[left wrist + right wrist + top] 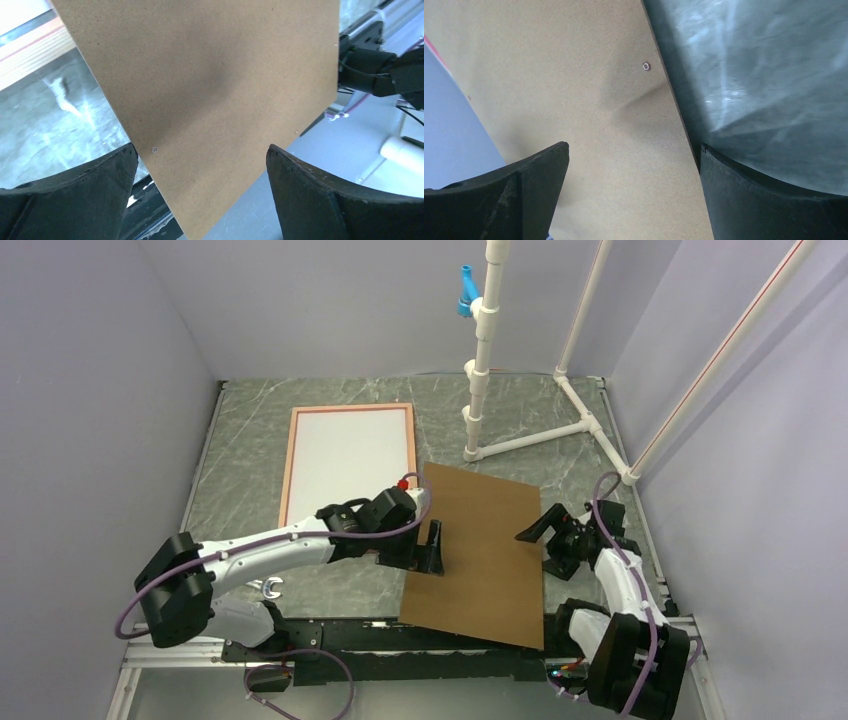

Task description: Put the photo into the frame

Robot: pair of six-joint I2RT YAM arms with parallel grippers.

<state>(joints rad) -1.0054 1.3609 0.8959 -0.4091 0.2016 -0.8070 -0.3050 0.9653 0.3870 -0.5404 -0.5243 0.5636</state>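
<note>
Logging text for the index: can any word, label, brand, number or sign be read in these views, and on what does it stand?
None. The brown board is plain in all three views. The frame shows only a bare border and a blank white inside. Nothing legible shows anywhere else.

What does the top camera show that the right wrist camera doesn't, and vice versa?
Top only: the whole frame with white inside, the left gripper open at the left edge of the brown board, the pipe stand. Right wrist only: a small metal rivet near the board's edge. Both: the board, the marbled table, the open right gripper.
</note>
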